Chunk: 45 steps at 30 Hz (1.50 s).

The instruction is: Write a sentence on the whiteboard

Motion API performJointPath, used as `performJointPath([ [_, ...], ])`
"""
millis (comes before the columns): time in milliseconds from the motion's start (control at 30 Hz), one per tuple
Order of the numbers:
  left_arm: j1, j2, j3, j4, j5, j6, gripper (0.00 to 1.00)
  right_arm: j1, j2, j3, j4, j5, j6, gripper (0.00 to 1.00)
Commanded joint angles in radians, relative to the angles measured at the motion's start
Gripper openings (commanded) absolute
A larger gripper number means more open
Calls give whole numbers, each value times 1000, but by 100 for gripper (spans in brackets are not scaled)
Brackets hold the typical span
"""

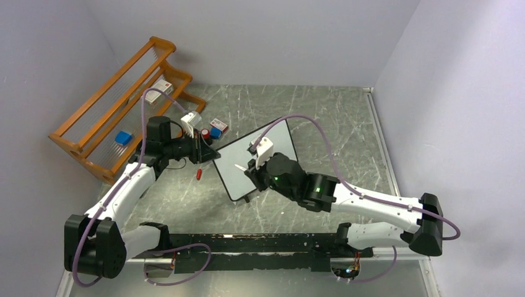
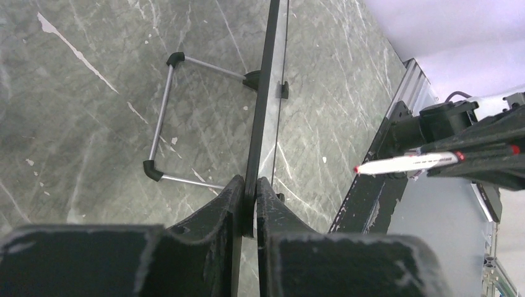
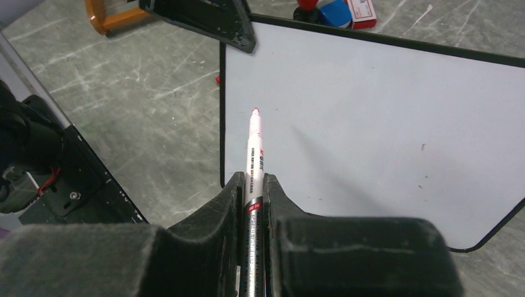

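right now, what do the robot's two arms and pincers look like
The left arm and right arm have white shells, black joint housings and a looping purple cable each. The left pincer and right pincer have matte black, scuffed wedge fingers. Green lights glow on the right arm.

Black-framed whiteboard stands leaning back, plain white.

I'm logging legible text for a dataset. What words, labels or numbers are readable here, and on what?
On the marker: red and black print along the barrel, too blurred to read.
On the red-and-white box: print too small to read.
On the whiteboard: no writing yet.
Nothing else carries legible text.
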Motion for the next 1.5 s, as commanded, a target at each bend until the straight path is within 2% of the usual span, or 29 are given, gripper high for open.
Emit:
performJointPath([
  [0,15,-10,18,-22,-28,52,14,77,40,53,-5,145,-21,0],
  [133,15,-31,-7,-8,-35,26,6,172,130,114,-36,319,-15,0],
  [233,15,-55,-23,-9,-54,12,5,193,163,150,-66,361,1,0],
  [933,12,-75,-35,-7,-80,0,5,204,353,368,-231,397,64,0],
  [1467,11,-70,-38,6,-65,-7,5,202,467,457,-248,416,55,0],
])
